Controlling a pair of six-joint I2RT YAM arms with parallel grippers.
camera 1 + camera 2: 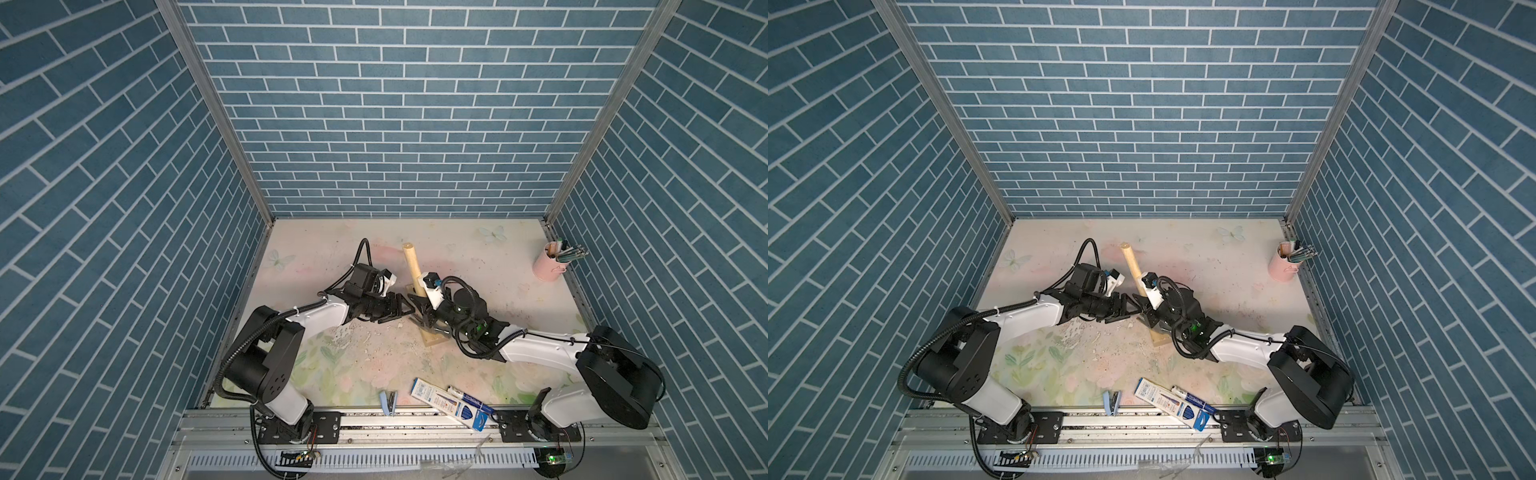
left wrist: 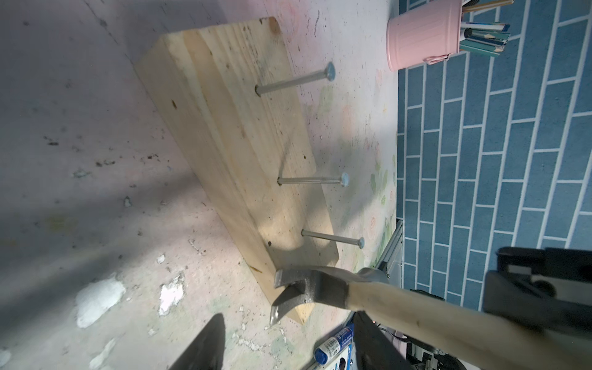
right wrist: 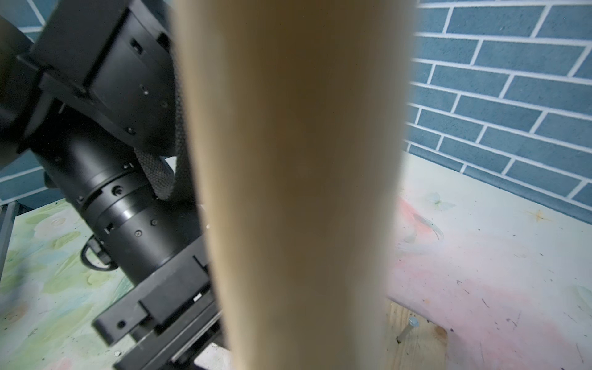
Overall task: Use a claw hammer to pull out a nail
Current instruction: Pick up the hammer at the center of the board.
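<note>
Wood handle of hammer is being pinched by right gripper | left gripper fingers are being held spread beside it | claw by block end is being shown by left wrist view, not right

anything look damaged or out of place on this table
The floral table covering is chipped: white bare patches show beside the pale wooden block. The blue-and-white pen pack lies askew, overhanging the table's front edge onto the metal rail.
</note>
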